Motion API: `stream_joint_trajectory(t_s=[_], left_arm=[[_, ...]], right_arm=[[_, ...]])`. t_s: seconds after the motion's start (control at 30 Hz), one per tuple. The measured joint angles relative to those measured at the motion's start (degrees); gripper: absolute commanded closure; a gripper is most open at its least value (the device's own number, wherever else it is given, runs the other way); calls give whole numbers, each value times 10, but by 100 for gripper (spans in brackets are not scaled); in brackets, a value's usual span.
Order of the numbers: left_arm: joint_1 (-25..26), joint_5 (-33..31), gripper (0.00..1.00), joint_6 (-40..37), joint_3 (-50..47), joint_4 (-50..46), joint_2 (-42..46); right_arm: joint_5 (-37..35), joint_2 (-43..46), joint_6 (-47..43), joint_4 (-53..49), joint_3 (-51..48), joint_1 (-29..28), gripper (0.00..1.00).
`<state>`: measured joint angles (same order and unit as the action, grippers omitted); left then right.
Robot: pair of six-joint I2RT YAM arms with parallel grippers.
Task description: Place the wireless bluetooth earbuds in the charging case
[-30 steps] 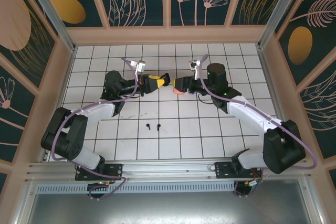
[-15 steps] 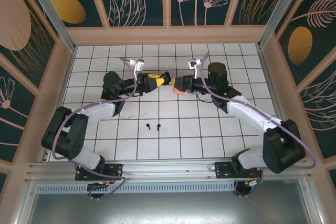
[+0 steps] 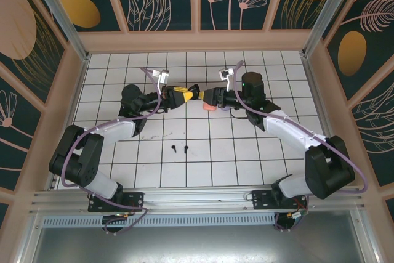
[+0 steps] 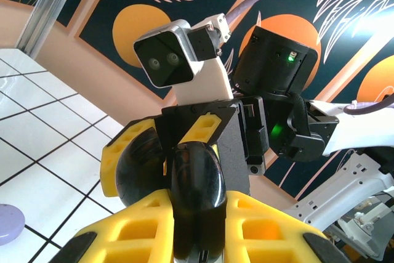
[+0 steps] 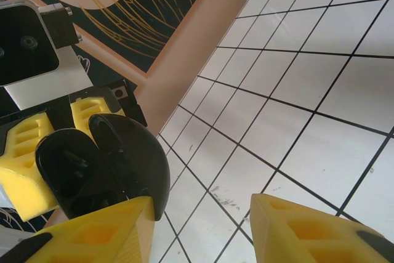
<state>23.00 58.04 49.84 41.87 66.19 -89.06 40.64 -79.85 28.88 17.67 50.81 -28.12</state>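
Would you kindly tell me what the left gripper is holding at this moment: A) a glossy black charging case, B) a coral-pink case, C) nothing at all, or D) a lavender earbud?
A: in the left wrist view, the left gripper is shut on the glossy black charging case, which is pinched between its yellow jaws.
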Motion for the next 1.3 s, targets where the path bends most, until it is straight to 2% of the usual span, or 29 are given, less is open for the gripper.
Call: stream_joint_trajectory(t_s=[0.43,0.57,0.83,0.97,1.03,1.13,1.2,1.3], left_arm=[[3,-2,100,0,0,-7,-2],[3,-4,100,-1,0,-9,-3],[2,-17,100,-3,0,-13,-3],[2,-20,100,-6,0,-23,-3],[2,-24,93,-8,0,-29,-3],[3,-31,67,-15,0,-38,-3],[5,-38,54,-25,0,-48,-3],[10,-55,43,-52,0,-84,0]], right_arm=[[3,-8,5,2,9,-1,62],[8,-15,6,2,17,-4,69],[9,-28,1,-7,35,-15,100],[4,-28,-5,-16,36,-15,100],[-3,-28,-5,-18,36,-16,100],[-13,-28,-11,-30,40,-17,100],[-25,-28,-16,-44,47,-20,100],[-50,-29,-27,-75,62,-18,100]])
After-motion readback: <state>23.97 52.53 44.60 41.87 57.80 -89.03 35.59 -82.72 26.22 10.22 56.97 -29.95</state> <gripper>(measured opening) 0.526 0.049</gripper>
